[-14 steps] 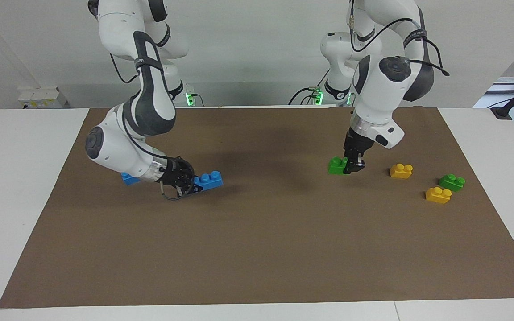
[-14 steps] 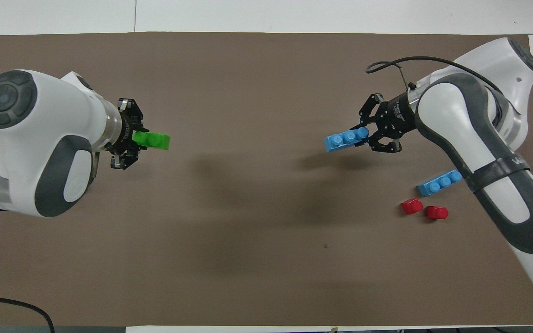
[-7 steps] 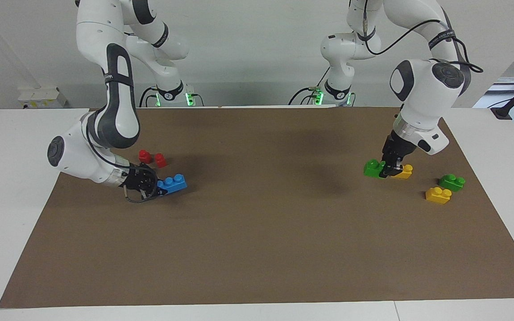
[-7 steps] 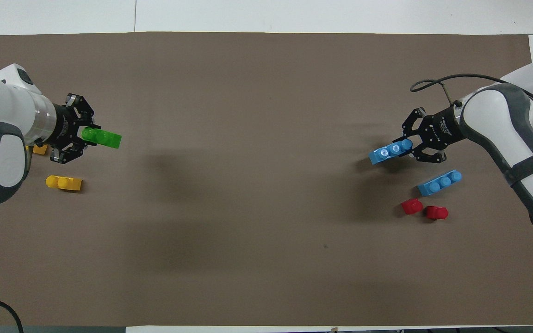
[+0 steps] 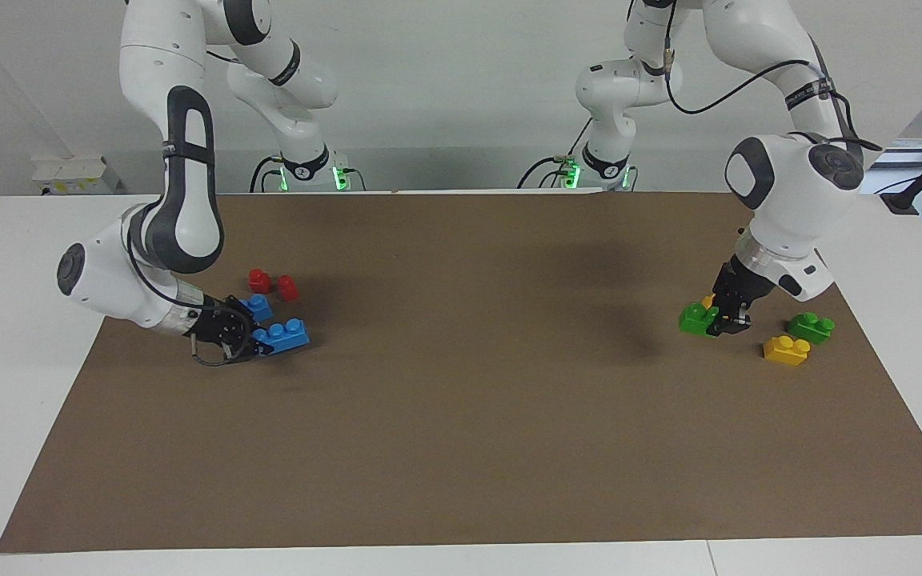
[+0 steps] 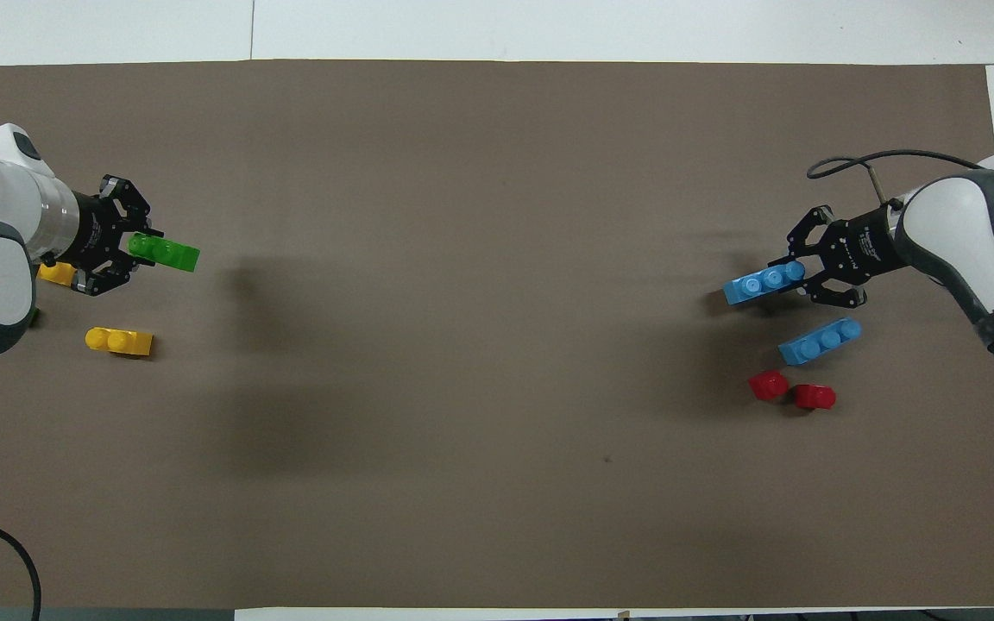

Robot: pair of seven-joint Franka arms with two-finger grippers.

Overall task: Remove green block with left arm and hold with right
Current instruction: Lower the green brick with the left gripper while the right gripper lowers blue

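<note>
My left gripper point(image 5: 723, 322) is shut on one end of a bright green two-stud block point(image 5: 696, 318) and holds it well above the mat at the left arm's end; the gripper point(image 6: 136, 249) and block point(image 6: 166, 252) also show in the overhead view. A second green block point(image 5: 811, 326) lies on the mat beside it, closer to the table's end. My right gripper point(image 5: 255, 344) is shut on a blue three-stud brick point(image 5: 282, 334), low over the mat at the right arm's end; both the gripper point(image 6: 797, 278) and brick point(image 6: 763, 282) show from above.
Two yellow bricks point(image 6: 120, 341) point(image 6: 57, 273) lie near the left gripper on the brown mat point(image 5: 461, 448); one is partly hidden in the facing view. A second blue brick point(image 6: 820, 341) and two red pieces point(image 6: 769, 385) point(image 6: 814, 397) lie by the right gripper.
Both arms have swung outward toward their own ends of the table and lower, the left carrying the green block, the right carrying the blue brick.
</note>
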